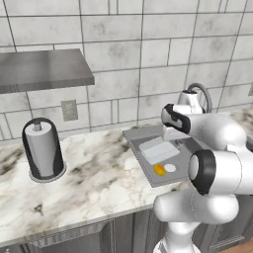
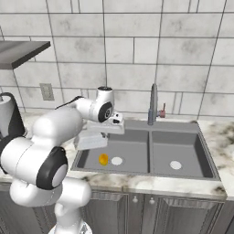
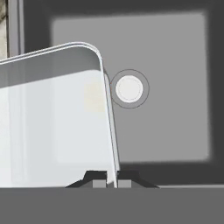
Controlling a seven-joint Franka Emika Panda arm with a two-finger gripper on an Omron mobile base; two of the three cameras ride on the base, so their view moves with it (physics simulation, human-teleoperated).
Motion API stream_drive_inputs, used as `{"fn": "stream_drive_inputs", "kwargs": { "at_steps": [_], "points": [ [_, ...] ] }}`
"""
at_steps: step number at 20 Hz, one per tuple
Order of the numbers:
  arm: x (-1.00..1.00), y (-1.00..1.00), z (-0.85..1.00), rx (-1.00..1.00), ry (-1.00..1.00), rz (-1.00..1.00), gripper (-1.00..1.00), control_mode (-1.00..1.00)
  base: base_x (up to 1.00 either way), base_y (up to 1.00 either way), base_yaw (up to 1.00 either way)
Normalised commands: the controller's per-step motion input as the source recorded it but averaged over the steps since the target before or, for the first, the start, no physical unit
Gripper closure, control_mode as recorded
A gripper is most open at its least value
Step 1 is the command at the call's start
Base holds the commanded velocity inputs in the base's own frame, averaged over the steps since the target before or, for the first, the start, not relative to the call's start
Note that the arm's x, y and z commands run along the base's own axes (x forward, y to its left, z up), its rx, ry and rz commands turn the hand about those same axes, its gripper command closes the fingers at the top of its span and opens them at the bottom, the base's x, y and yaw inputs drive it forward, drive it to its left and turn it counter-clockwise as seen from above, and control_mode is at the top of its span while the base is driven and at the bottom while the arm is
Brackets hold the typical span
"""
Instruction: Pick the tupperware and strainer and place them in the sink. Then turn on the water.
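Observation:
My gripper (image 3: 107,177) is shut on the rim of the tupperware (image 3: 52,118), a pale translucent open box. I hold it just above the left basin of the grey sink (image 2: 183,125). In the right base view the tupperware (image 2: 91,141) hangs under the hand over the basin's left side. In the left base view the tupperware (image 1: 158,149) hangs just below the gripper (image 1: 173,138). The basin's round drain (image 3: 129,88) lies beyond the box's edge. The strainer and the water are out of view.
A small yellow-orange object (image 2: 103,159) lies in the left basin beside the drain (image 2: 117,161). The curved faucet (image 2: 153,103) stands behind the divider, with the right basin (image 2: 176,155) beyond. A paper towel holder (image 1: 43,150) stands on the marble counter at left, under a metal shelf (image 1: 39,69).

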Motion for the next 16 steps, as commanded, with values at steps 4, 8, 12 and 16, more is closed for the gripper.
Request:
{"fn": "stream_drive_inputs", "kwargs": {
  "at_steps": [4,8,12,16],
  "points": [
    [0.19,-0.28,-0.19,0.00,0.00,-0.09,1.00,-1.00,0.00,0.00,0.00],
    [0.20,-0.19,-0.16,0.00,0.00,-0.06,1.00,-1.00,0.00,0.00,0.00],
    [0.15,-0.06,-0.19,0.00,0.00,-0.06,1.00,-1.00,0.00,0.00,0.00],
    [0.23,-0.07,-0.35,0.00,0.00,-0.06,1.00,-1.00,0.00,0.00,0.00]
  ]
}}
